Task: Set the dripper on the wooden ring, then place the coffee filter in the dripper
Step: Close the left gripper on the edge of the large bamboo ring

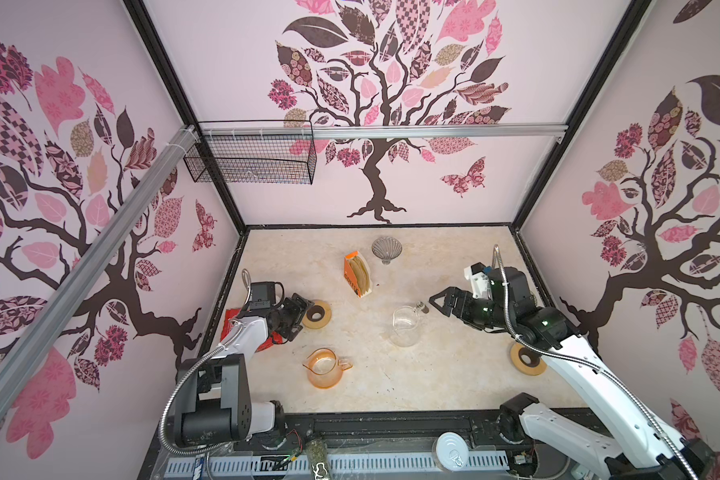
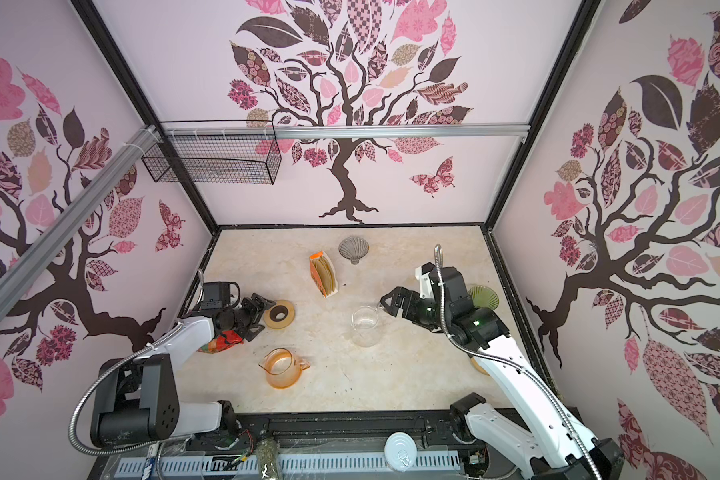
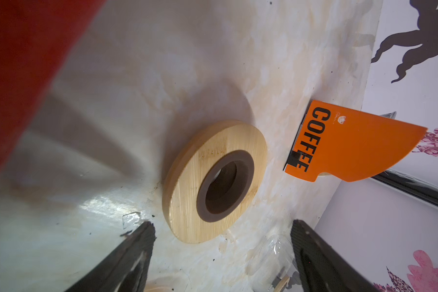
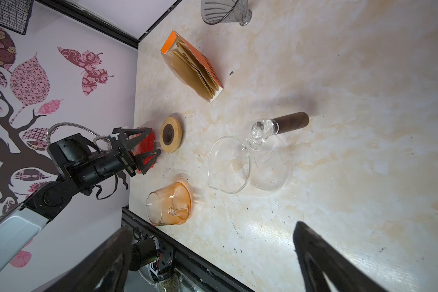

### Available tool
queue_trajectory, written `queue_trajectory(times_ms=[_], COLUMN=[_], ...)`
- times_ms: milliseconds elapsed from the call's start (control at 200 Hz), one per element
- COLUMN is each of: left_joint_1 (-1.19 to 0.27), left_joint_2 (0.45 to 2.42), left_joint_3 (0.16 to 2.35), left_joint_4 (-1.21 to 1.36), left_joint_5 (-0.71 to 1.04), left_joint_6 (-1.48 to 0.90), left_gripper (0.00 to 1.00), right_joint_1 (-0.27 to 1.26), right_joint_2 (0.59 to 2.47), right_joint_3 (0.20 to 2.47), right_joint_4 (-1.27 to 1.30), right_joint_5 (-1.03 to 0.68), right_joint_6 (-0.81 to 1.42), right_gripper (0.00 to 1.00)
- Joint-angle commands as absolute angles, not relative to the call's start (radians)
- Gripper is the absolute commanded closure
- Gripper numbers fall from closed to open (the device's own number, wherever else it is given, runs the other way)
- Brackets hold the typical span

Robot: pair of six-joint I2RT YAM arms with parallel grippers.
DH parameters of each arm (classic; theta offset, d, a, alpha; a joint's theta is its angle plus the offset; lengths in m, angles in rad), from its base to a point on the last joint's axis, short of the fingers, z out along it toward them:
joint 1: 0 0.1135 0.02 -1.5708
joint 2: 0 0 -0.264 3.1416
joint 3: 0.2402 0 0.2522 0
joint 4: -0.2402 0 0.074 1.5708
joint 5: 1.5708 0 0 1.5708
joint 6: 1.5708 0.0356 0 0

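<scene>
Coffee filters (image 4: 187, 68) (boxed) stand well beyond left pincer (image 4: 155, 141) — untouched.

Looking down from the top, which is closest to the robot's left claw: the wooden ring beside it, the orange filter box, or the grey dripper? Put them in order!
Starting from the left gripper, in a top view:
1. Wooden ring, right beside the claw.
2. Orange filter box, mid-table and farther back.
3. Grey dripper, near the back wall.
</scene>
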State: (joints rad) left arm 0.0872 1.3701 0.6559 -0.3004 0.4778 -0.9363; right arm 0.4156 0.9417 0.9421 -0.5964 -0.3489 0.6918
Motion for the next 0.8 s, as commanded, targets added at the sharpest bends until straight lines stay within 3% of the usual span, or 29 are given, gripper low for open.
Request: queue_trajectory(times_ms=[0, 555, 795], left_joint_1=[0.092, 0.093, 0.092], left_joint_2=[1.403, 1.528, 1.518], left_joint_3=[0.614, 0.595, 0.620], left_joint_4=[-0.194, -0.015, -0.011], left_joint_5=[0.497, 0.553, 0.575], left_joint_6=[-0.967, -1.037, -1.070], left_gripper=[0.12, 0.13, 0.19], right_joint_1=[0.414, 0.414, 0.414], right_joint_2=[0.947, 0.947, 0.946], right_joint_3=[0.943, 0.919, 0.904], right_joint_4=[-0.587, -0.563, -0.553], right_joint_5=[-0.365, -0.396, -0.409], right_joint_6=[0.676, 0.684, 0.694], right_gripper=[0.00, 0.00, 0.00])
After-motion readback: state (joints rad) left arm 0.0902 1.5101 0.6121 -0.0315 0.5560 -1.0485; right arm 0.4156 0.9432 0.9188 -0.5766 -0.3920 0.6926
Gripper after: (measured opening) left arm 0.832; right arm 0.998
